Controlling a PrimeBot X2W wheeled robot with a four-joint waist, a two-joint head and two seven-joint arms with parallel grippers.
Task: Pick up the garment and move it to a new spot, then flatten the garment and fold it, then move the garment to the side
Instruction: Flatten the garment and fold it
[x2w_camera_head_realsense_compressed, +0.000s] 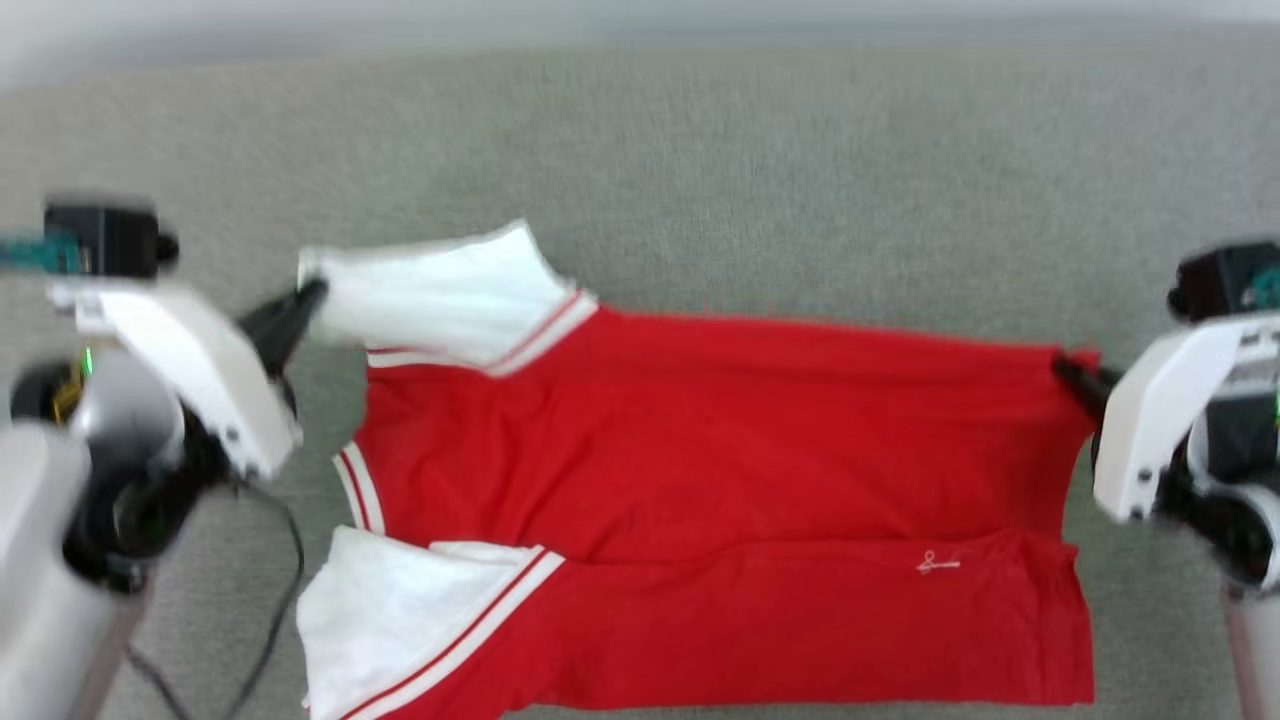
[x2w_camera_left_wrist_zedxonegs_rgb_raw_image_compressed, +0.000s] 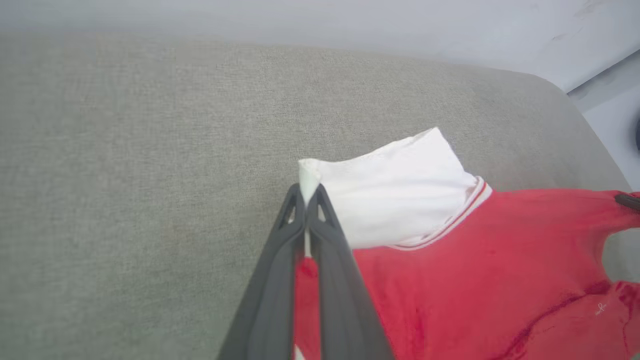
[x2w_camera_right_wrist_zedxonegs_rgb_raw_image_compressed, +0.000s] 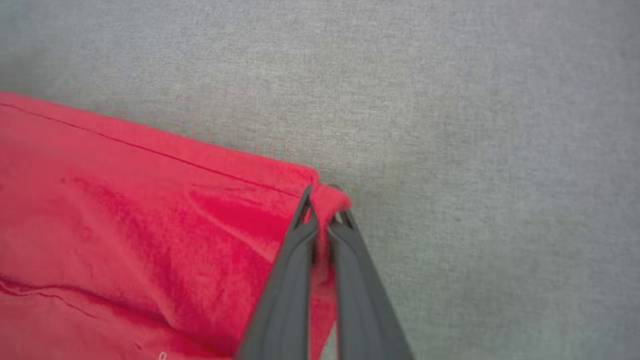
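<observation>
The garment (x2w_camera_head_realsense_compressed: 700, 450) lies spread on the grey cushion (x2w_camera_head_realsense_compressed: 700, 150), with its neck toward the robot's left. Along its near edge lie one white sleeve (x2w_camera_head_realsense_compressed: 380, 610) and, toward the hem, a small white mark (x2w_camera_head_realsense_compressed: 937, 564). At the garment's far left corner, the left gripper (x2w_camera_head_realsense_compressed: 312, 295) is clamped on the tip of the other white sleeve (x2w_camera_head_realsense_compressed: 440, 295). At its far right corner, the right gripper (x2w_camera_head_realsense_compressed: 1068, 370) is pinched tight on the red hem. The far edge between them peaks at the white sleeve's corner, then drops to the red body. The cushion continues beyond the garment.
</observation>
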